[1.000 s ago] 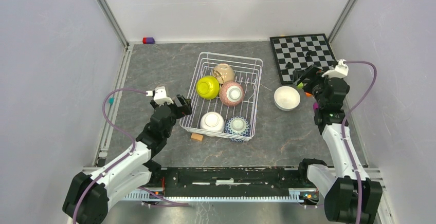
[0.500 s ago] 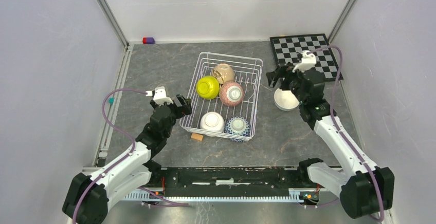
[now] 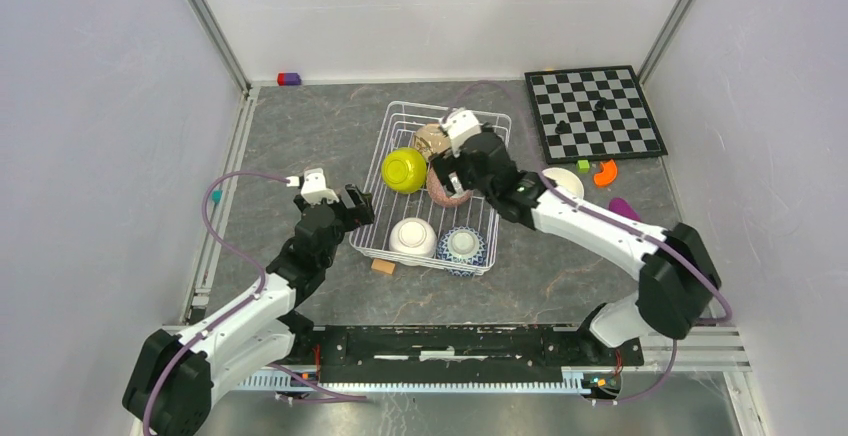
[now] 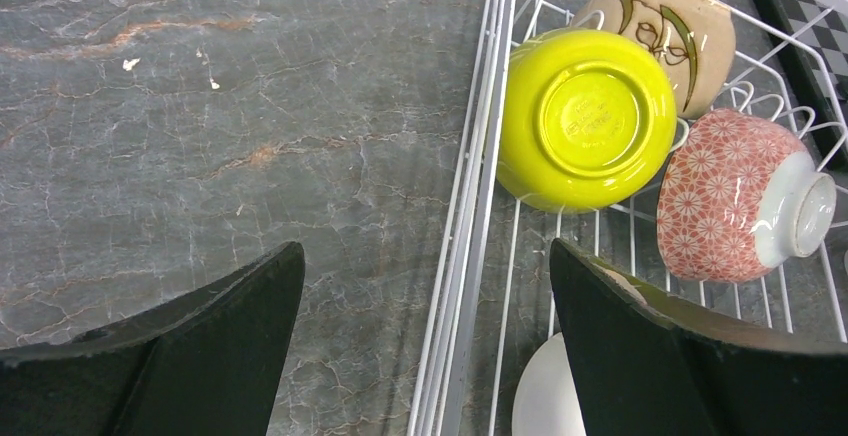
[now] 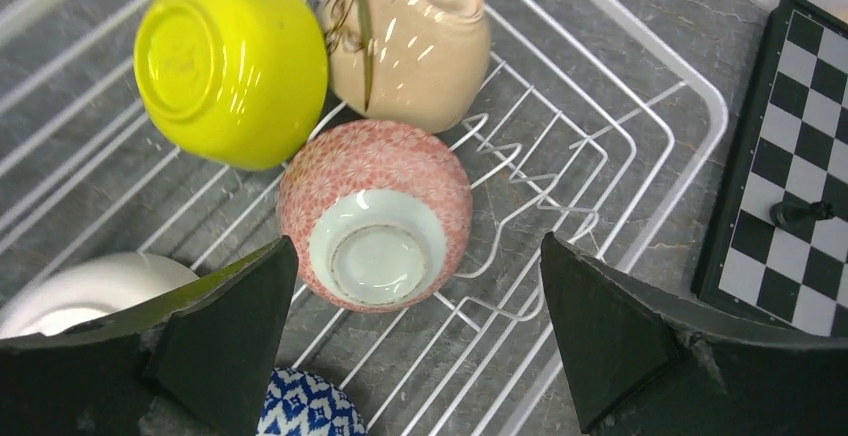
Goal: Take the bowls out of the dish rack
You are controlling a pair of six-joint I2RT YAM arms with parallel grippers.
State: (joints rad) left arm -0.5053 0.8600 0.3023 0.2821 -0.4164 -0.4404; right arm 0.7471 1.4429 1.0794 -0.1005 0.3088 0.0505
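The white wire dish rack [image 3: 400, 107] holds a yellow-green bowl [image 3: 404, 170], a tan bowl [image 3: 430, 139], a pink speckled bowl [image 3: 445, 188], a white bowl [image 3: 411, 237] and a blue-and-white bowl [image 3: 462, 246]. A second white bowl [image 3: 565, 178] sits on the table right of the rack. My right gripper [image 3: 455, 171] is open and empty, hovering above the pink bowl [image 5: 375, 211]. My left gripper [image 3: 358, 206] is open and empty over the rack's left rim [image 4: 480, 206], near the yellow-green bowl [image 4: 585, 116].
A chessboard [image 3: 592, 111] lies at the back right. An orange piece [image 3: 605, 171], a green cube [image 3: 583, 165] and a purple scoop [image 3: 622, 208] lie right of the rack. A tan block [image 3: 382, 266] sits at its front edge.
My right arm has swung left from the white bowl on the table to above the pink bowl in the rack. The left arm has not moved.
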